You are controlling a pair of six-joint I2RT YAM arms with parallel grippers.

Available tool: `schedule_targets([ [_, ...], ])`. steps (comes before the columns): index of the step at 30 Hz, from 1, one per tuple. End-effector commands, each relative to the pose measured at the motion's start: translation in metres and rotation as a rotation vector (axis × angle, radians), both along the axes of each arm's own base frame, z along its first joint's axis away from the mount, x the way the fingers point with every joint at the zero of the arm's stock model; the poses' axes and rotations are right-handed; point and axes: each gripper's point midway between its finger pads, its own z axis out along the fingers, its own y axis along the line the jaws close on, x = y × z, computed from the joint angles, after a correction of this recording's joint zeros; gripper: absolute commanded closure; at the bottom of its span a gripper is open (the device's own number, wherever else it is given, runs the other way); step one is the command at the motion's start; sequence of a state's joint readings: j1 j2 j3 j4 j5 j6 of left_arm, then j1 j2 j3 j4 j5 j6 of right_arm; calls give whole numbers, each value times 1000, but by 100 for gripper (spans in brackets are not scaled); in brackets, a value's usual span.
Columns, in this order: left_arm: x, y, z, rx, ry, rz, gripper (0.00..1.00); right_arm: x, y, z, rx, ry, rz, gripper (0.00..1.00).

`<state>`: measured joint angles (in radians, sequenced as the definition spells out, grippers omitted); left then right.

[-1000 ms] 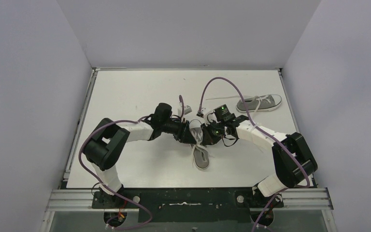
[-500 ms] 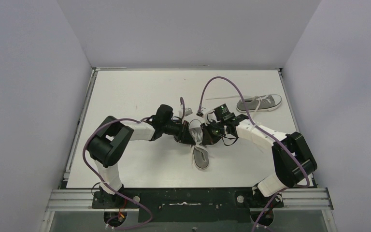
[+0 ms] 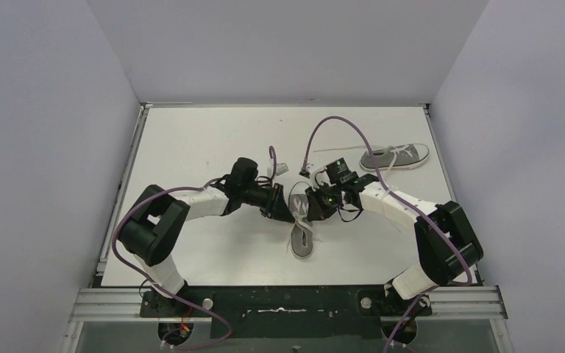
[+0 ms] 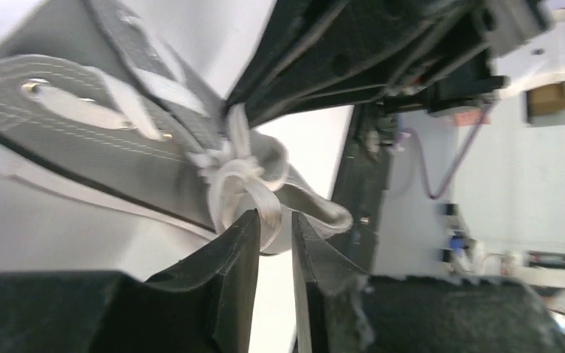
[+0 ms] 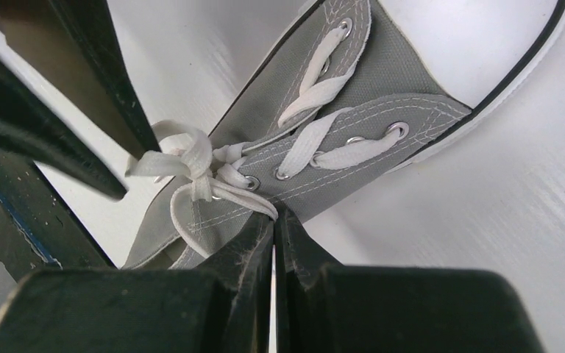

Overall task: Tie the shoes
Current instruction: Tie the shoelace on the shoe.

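The left hand (image 4: pixel 274 239) is narrowed to a slit around a flat white loop of lace (image 4: pixel 254 198). Its black fingers look rough and frayed at the tips, and its wrist view is blurred, so the weave of the loop is hard to make out. The right hand (image 5: pixel 273 220) is pressed shut on a thin strand of the same lace, which runs from a loose, rumpled knot just beside its fingertips. Both hands meet over the near shoe (image 3: pixel 303 241), which lies at the middle of the white bench (image 3: pixel 191 147). Its heel points to the near edge, and from above its laced far end shows between the two hands. Close up, it is grey woven canvas with pale stitching, small metal eyelets (image 5: pixel 396 130), crossed flat laces and a smooth white rubber sole edge lined in black; its toe is cut off by the frame. The far shoe (image 3: pixel 395 156) lies on its side at the far right of the bench, well apart, with its laces spilling towards the middle. Purple cables (image 3: pixel 338 125) arch over the arms.
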<state>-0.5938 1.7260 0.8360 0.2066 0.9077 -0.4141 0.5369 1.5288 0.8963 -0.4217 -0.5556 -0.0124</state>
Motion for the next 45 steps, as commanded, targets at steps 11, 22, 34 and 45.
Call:
schedule_targets([
  [11,29,12,33,-144,35,162,43,14,3,22,42,-52,-21,100],
  [22,9,0,1,-16,-17,23,23,14,6,19,45,-47,-17,100],
  [34,9,-14,-1,-100,-33,-12,54,13,5,20,43,-49,-17,100],
  [45,11,2,-5,-33,-20,24,99,15,1,18,15,-41,-43,100],
])
